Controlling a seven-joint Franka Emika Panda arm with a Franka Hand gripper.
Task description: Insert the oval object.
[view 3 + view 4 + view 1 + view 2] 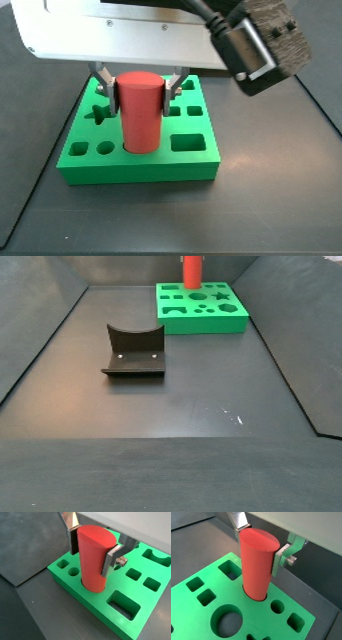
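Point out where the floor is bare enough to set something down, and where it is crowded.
Bare dark floor lies in front of the dark L-shaped fixture, and between it and the green board with cut-out holes. It is crowded at the board: the tall red oval peg stands in a hole, the gripper fingers flanking it.

Dark matte floor (pixel 160 416) — sloped dark walls (pixel 40 326)

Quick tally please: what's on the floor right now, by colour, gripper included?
Red: 1, the oval object, standing in a hole of the board
Green: 1, the board
Dark: 1, the fixture, apart from the board
Silver: 1, the gripper, fingers on either side of the oval object's upper part
Total: 4
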